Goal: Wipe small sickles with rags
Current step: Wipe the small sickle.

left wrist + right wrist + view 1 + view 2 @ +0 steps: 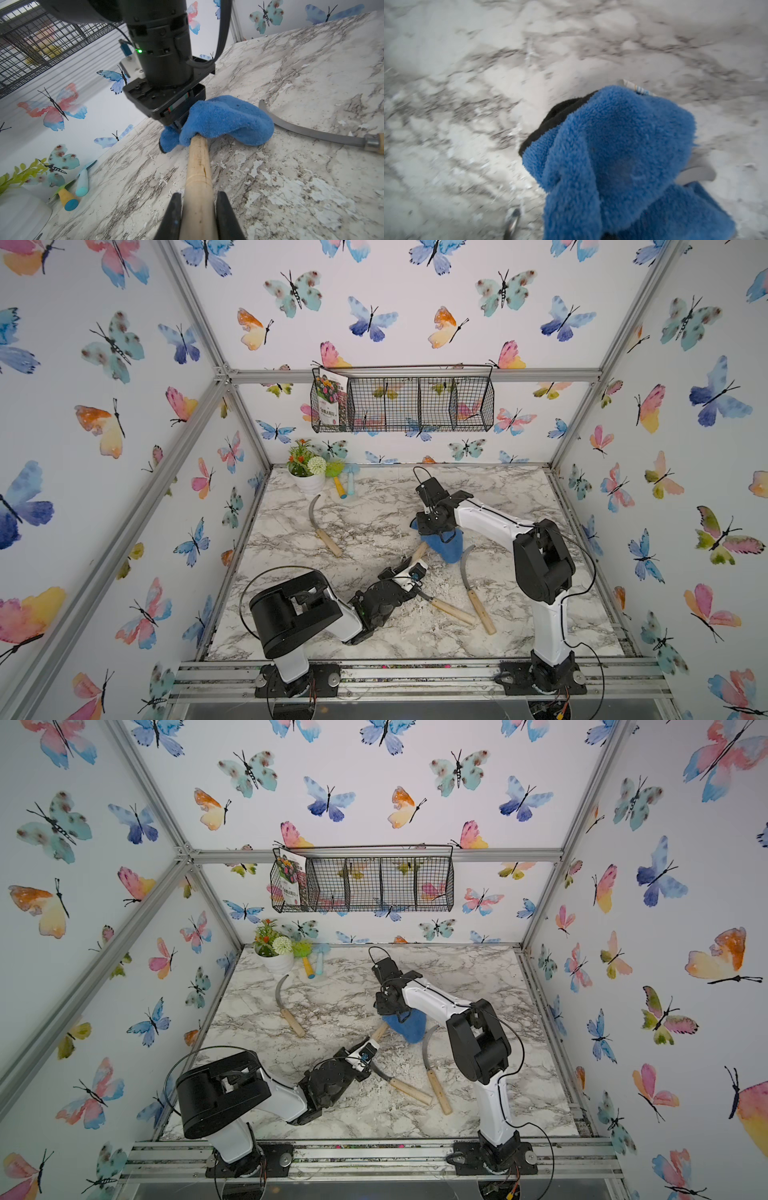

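My left gripper [198,194] is shut on the pale wooden handle of a small sickle [419,552] near the middle of the marble table [374,497]. The handle's far end runs under the blue rag [224,120], which hides the blade. My right gripper [178,126] points down onto that spot, shut on the rag [623,155]; the cloth covers its fingers. A second sickle [320,526] lies at the far left. A third [451,610] lies beside the left gripper, its blade partly under it. Another sickle [478,593] lies right of it, beside the rag.
A white pot of flowers [309,479] and two toy tools with yellow and light-blue handles [345,487] stand at the back left corner. A black wire basket [401,404] with a seed packet hangs on the back wall. Aluminium frame posts border the table.
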`<state>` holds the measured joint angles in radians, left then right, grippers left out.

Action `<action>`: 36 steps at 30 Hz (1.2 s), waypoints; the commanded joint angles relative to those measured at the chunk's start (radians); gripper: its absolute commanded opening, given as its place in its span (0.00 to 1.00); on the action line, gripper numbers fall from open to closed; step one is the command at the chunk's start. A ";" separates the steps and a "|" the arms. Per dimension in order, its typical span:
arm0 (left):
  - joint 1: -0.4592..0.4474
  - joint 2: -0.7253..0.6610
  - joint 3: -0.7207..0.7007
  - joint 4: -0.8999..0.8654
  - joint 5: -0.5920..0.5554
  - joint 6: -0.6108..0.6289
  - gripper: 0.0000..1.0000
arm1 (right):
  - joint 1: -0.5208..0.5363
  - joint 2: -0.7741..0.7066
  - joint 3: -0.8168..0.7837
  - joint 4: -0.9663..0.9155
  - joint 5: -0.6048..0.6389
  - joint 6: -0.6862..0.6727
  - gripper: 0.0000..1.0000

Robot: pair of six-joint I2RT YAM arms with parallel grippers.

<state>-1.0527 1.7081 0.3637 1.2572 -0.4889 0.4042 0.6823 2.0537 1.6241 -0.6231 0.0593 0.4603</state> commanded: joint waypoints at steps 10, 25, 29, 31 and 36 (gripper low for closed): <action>0.008 -0.044 0.000 0.039 -0.041 0.001 0.00 | -0.185 -0.022 -0.152 -0.039 0.006 0.005 0.02; 0.007 -0.039 0.005 0.040 -0.043 0.002 0.00 | -0.113 -0.053 -0.114 -0.012 0.017 -0.030 0.02; 0.007 -0.036 0.007 0.039 -0.043 0.002 0.00 | 0.023 -0.052 -0.050 -0.031 0.030 -0.029 0.02; 0.007 -0.034 0.007 0.041 -0.046 0.002 0.00 | 0.066 -0.052 -0.023 -0.043 0.031 -0.021 0.02; 0.008 -0.040 0.003 0.040 -0.047 0.001 0.00 | 0.076 -0.055 -0.022 -0.051 0.069 0.004 0.02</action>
<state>-1.0527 1.6894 0.3584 1.2449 -0.5159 0.4004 0.7704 2.0239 1.6032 -0.5900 0.1253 0.4404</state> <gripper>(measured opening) 0.212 0.133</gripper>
